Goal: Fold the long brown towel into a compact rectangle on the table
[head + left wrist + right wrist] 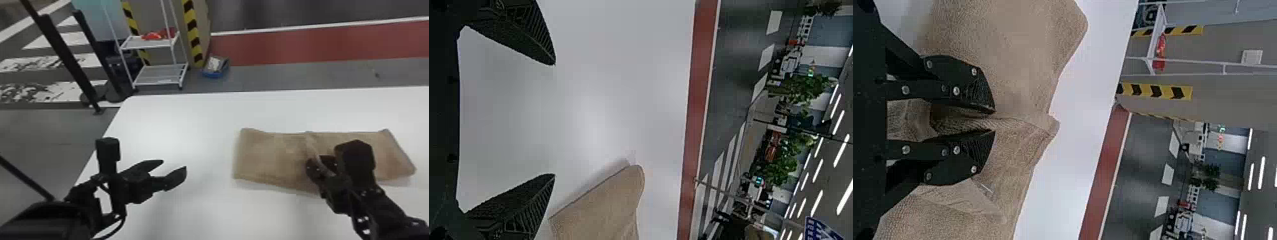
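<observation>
Your right gripper has its two fingers close together, with a raised fold of the brown towel pinched in between. It is at the middle part of the towel, on the side near you. Your left gripper is wide open with nothing in it. It is over the left part of the table, well apart from the towel.

The towel lies on the right part of the white table, with its long way going from left to right. A bump runs up its middle, from the right gripper's tips toward the far edge. The left end looks quite flat. On the right end, the near corner sticks out farther than the far one.

Past the table, on the floor, you can see a white rack with a red thing on its upper shelf. A blue bin sits to the right of the rack, just beside a post with yellow and black stripes. A red strip runs across the floor behind.
</observation>
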